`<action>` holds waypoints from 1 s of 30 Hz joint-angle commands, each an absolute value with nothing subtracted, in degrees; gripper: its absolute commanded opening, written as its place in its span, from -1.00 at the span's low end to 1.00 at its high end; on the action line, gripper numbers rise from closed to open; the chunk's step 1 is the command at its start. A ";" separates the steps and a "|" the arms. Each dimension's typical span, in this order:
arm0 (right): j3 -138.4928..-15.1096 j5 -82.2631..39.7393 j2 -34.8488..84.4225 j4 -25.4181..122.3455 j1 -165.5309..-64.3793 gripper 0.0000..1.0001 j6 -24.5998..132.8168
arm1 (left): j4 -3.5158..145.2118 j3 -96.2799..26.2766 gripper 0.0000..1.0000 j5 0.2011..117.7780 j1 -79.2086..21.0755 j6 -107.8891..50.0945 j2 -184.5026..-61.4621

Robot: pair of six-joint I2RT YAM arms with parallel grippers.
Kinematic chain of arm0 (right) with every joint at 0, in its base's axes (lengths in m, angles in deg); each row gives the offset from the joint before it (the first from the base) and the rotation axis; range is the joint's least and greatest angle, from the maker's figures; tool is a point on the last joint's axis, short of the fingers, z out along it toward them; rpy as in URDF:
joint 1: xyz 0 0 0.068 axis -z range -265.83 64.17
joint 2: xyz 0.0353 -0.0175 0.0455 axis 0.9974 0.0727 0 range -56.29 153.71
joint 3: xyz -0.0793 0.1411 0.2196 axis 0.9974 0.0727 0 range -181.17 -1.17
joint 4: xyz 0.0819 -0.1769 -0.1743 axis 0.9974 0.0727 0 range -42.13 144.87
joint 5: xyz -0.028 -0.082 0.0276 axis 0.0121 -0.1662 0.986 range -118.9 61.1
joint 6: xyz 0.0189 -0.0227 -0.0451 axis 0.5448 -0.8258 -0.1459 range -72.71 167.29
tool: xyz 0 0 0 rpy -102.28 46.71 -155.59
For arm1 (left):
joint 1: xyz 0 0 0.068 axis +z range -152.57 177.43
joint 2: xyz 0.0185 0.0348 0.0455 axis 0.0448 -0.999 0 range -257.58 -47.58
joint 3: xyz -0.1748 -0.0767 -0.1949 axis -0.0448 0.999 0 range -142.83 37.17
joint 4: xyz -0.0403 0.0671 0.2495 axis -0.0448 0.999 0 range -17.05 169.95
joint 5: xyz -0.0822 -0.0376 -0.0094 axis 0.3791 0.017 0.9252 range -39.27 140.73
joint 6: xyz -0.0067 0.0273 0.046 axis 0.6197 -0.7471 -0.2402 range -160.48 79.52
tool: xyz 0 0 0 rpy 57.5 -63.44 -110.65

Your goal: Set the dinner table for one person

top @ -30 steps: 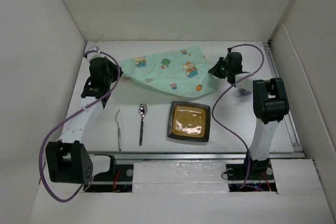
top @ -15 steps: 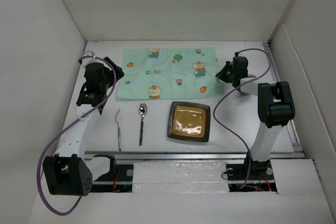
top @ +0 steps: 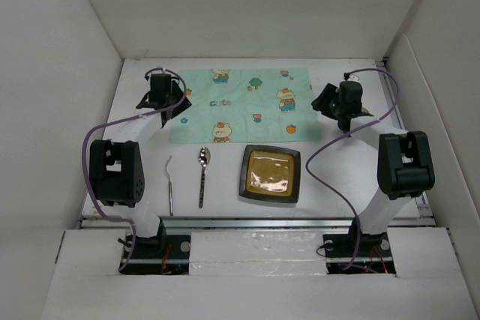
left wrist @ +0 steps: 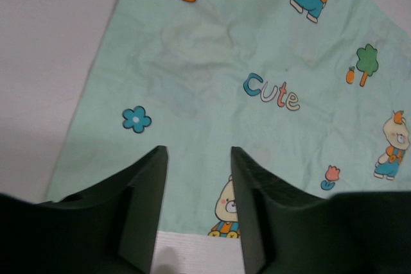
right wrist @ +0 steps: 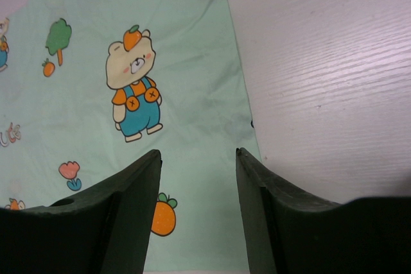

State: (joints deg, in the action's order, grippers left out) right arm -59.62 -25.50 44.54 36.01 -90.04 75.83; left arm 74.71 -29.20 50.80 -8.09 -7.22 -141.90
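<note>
The mint-green cartoon mat (top: 240, 103) lies spread flat at the back of the white dinner table (top: 337, 177). My left gripper (top: 174, 101) hovers over the mat's left edge, open, with nothing between its fingers. In the left wrist view that gripper (left wrist: 196, 155) has only mat (left wrist: 212, 62) and a strip of table below it. My right gripper (top: 324, 101) hangs over the mat's right edge, also open and empty. The right wrist view shows this gripper (right wrist: 196, 153) above the mat's edge (right wrist: 186, 94), beside bare table (right wrist: 321, 62).
A dark square plate (top: 270, 174) with a tan centre sits in front of the mat. A spoon (top: 203, 176) and a fork (top: 170, 183) lie to its left. White walls enclose the table on three sides.
The mat went from bunched up and held by both grippers to spread flat. Both grippers opened and let it go. The left arm folded back, its gripper moving right over the mat's left edge.
</note>
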 commanded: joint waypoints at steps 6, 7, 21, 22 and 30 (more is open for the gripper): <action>-56.66 -25.22 35.65 36.64 -94.17 -0.90 71.82 | 70.14 -24.01 -1.00 60.74 -8.89 -4.79 -131.36; -54.63 -22.51 34.07 35.57 -95.31 -1.00 71.82 | 69.44 -23.13 -1.00 61.88 -9.50 -4.97 -126.38; -17.61 -21.16 -9.61 45.64 -108.42 0.32 79.36 | 71.45 -5.20 -0.73 67.25 -16.10 -15.42 -88.54; -17.25 -23.08 -12.23 47.41 -108.42 0.33 79.72 | 71.63 -4.76 -0.63 66.90 -16.10 -16.47 -87.92; -13.83 -11.52 -2.63 42.54 -105.96 0.42 82.10 | 72.24 -5.63 -0.22 69.01 -16.10 -18.94 -87.92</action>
